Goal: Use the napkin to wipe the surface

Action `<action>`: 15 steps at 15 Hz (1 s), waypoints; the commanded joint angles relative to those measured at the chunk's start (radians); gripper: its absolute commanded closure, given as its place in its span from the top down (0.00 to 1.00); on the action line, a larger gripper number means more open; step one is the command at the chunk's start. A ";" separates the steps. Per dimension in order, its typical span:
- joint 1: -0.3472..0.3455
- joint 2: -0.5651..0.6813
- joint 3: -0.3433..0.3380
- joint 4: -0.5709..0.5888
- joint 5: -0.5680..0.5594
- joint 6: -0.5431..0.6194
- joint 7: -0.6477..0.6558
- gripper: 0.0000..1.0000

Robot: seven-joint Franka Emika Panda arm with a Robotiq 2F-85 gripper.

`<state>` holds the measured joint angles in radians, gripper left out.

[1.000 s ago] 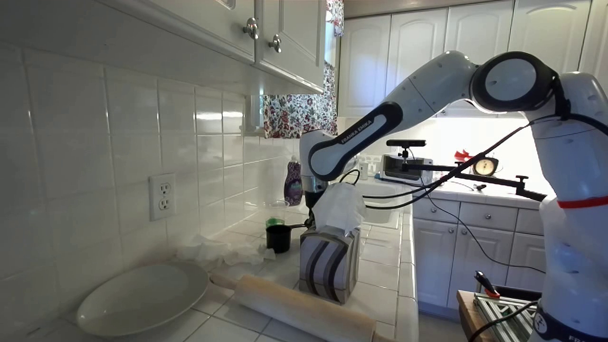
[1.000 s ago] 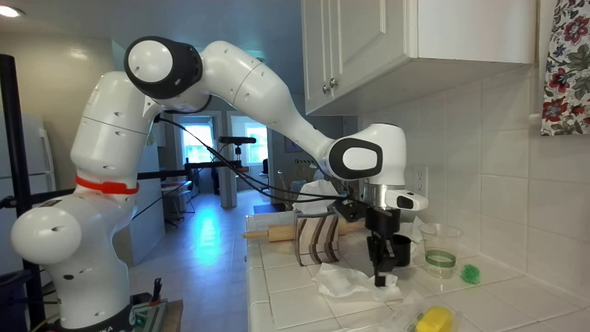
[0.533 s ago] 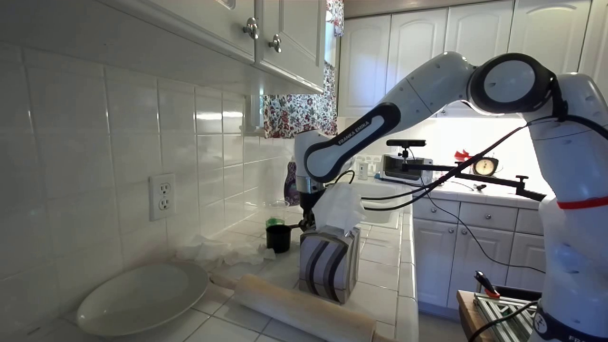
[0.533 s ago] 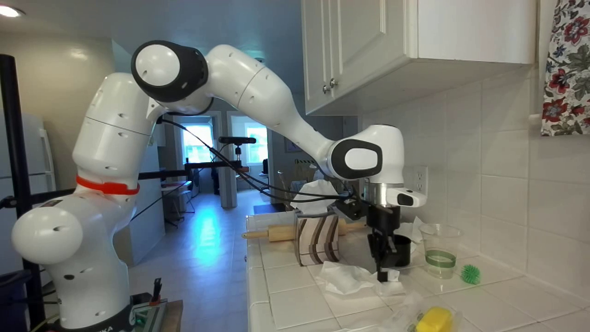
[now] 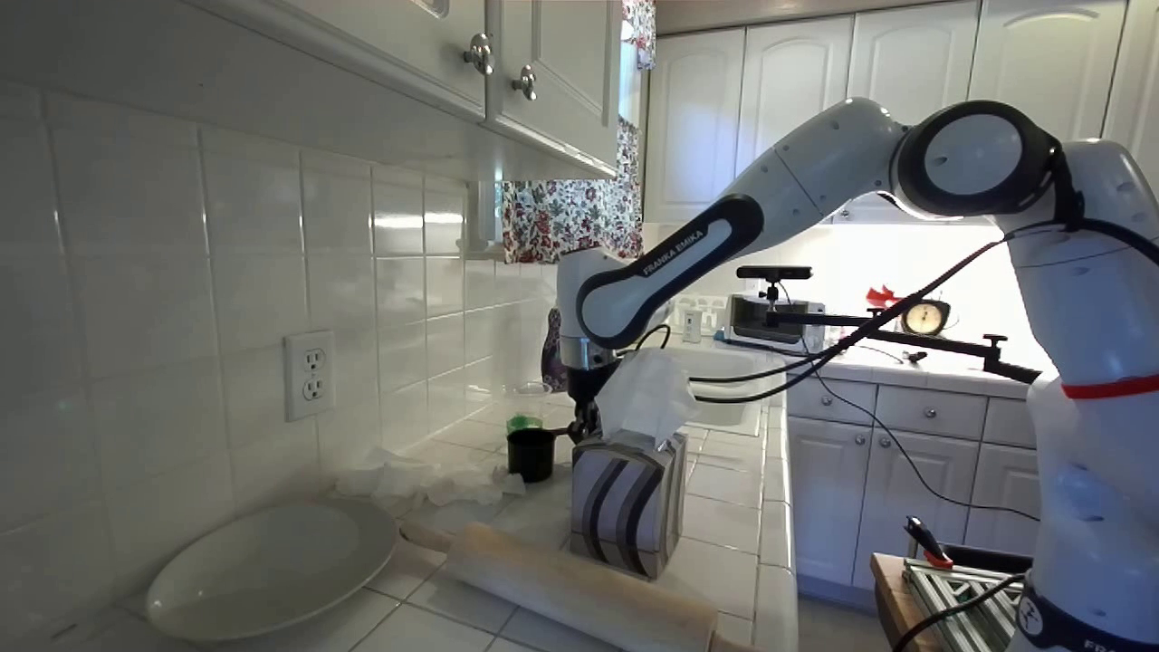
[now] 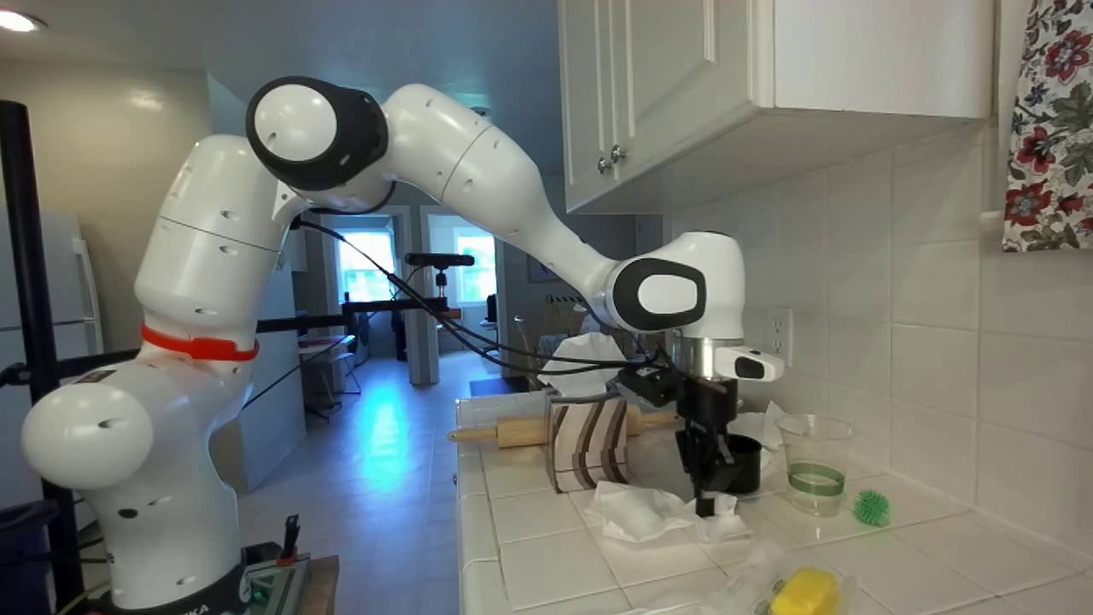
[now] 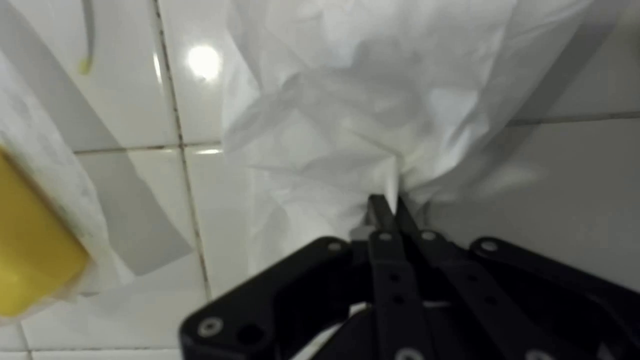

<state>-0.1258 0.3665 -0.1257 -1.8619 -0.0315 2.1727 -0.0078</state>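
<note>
Exterior views, both of them, show you a white tiled wall (image 5: 253,195) and, along it, the white counter (image 6: 555,559), made of shiny squares with thin lines between. Your white arm (image 6: 491,175) bends up high, then reaches over the counter and points its gripper (image 7: 390,202) down. In an exterior view, a big oval plate (image 5: 272,570) sits by the wall. A wood rolling pin (image 5: 579,589) lies just beside it; you can't tell if the two touch. A stripy box (image 5: 625,512) stands between the pin and your gripper, with white tissue (image 5: 645,394) poking out of its top.

Your gripper's two fingers (image 7: 381,212) are squeezed nearly together, with a thin fold of the napkin (image 7: 320,130) pinched between the tips. The wrist view shows you that fold. The rest of the napkin is crumpled and lies on the counter, spread out in front of the fingers and near the box.

A clear cup (image 6: 817,453) with a green stripe (image 6: 815,479) stands near the wall. A black cup (image 5: 531,455) with a handle sits close to your gripper; you can't tell if the handle touches it. A yellow block (image 6: 805,592) lies in see-through wrap, well apart from the box. A little spiky green ball (image 6: 871,508) rests just beside the clear cup.
</note>
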 commanded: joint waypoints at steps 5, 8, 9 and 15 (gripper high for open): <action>-0.020 -0.007 -0.017 -0.028 -0.038 -0.003 -0.019 0.00; -0.034 -0.006 -0.031 -0.022 -0.034 0.008 -0.015 0.00; -0.042 -0.004 -0.038 -0.017 -0.030 0.015 -0.013 0.00; -0.077 0.014 -0.044 0.013 -0.002 0.104 -0.019 0.00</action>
<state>-0.1904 0.3662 -0.1744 -1.8661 -0.0493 2.2413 -0.0158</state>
